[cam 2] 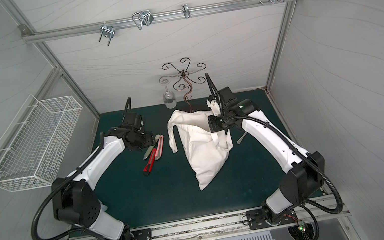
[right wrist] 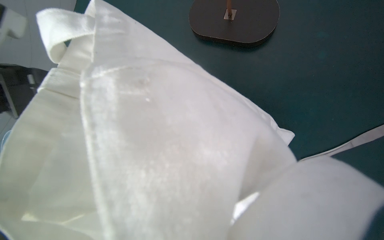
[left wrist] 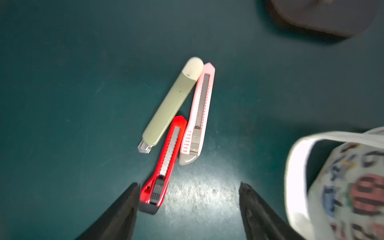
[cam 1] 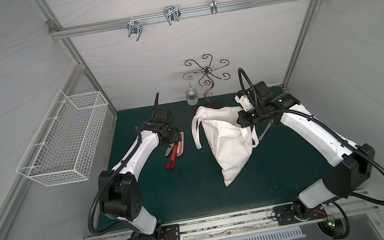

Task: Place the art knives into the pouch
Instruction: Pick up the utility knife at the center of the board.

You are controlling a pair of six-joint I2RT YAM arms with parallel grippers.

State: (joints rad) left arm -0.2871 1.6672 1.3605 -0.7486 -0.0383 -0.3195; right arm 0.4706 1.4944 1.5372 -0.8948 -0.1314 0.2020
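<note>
Hovering left gripper (left wrist: 189,186), jaws wide, empty, poised by red art knife (left wrist: 164,166), 1 of 3; right gripper (cam 1: 241,122) clamped on pouch (cam 1: 226,146) rim, tenting mouth open for drop-in.

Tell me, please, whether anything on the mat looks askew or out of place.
Nothing looks spilled or damaged. The pouch is bunched into a tent, one edge pinched up by the right gripper. The green knife, pink knife and red knife lie huddled at angles, not in a row.
</note>
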